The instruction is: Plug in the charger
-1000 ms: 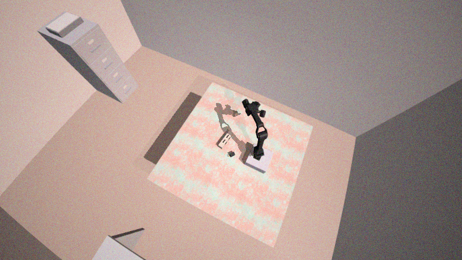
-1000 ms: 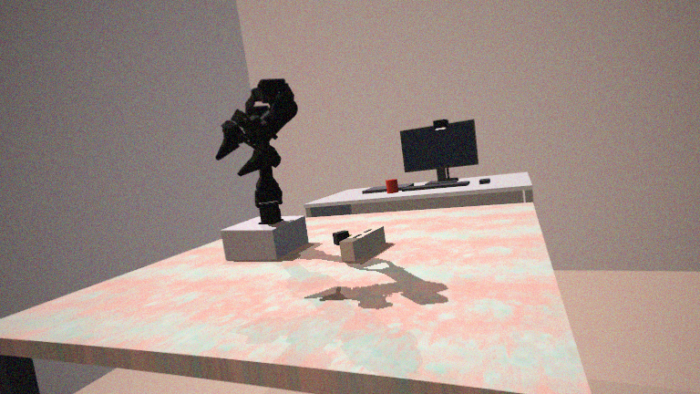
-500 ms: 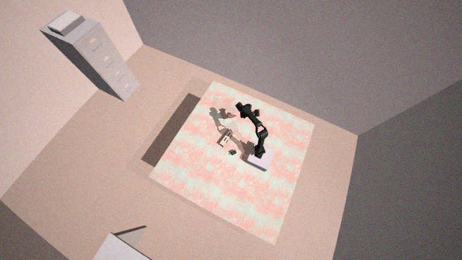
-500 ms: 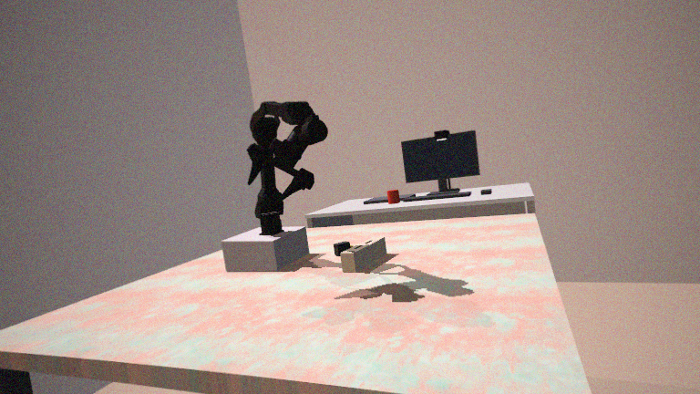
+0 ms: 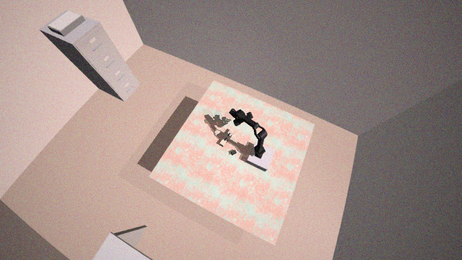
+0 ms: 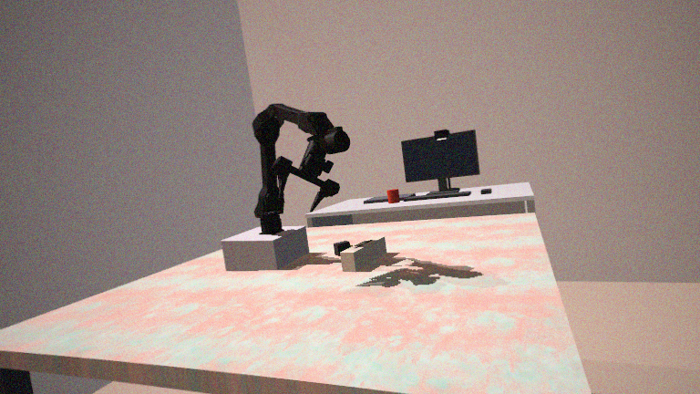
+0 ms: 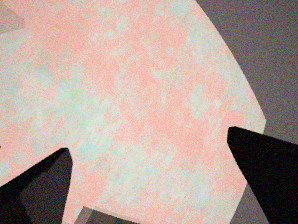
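Observation:
The small black charger (image 5: 232, 151) (image 6: 341, 247) lies on the table beside the power strip (image 5: 225, 137) (image 6: 354, 261), on the side toward the arm's base. Its prongs cannot be made out. The strip is a pale block with dark outlet slots on top; the arm's shadow covers it in the top view. My gripper (image 6: 296, 202) (image 7: 150, 146) is open and empty. It points downward, high above the table, with its fingers wide apart. The charger is not recognisable in the wrist view, where a shaded edge shows at the bottom between the fingers.
The arm stands on a pale base block (image 5: 263, 160) (image 6: 249, 254) near the strip and charger. Behind the table, a desk holds a monitor (image 6: 440, 156) and a red cup (image 6: 393, 195). A filing cabinet (image 5: 104, 61) stands away from the table.

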Controlling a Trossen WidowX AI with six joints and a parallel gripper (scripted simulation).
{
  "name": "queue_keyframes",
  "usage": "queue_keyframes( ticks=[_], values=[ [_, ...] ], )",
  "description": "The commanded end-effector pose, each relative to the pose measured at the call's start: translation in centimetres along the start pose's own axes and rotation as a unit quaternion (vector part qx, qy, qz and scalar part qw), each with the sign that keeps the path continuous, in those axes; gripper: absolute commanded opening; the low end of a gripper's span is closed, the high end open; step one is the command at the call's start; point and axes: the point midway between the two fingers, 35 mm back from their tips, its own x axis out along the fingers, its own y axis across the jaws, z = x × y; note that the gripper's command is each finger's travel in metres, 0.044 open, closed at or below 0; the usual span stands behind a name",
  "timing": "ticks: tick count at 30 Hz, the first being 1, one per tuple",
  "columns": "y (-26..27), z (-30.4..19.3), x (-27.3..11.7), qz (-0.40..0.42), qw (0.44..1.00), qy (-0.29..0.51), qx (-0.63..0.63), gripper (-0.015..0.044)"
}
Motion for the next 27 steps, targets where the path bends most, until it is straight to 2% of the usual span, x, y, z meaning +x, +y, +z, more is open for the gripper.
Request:
queue_keyframes(
  ticks=[1, 14, 27],
  values=[
    [2.2, -0.8, -0.2, 0.023, 0.998, -0.004, -0.052, 0.0440],
    [8.6, -4.2, -1.2, 0.091, 0.971, -0.024, -0.221, 0.0440],
    [13.9, -8.9, -2.2, 0.152, 0.908, -0.048, -0.388, 0.0440]
  ],
)
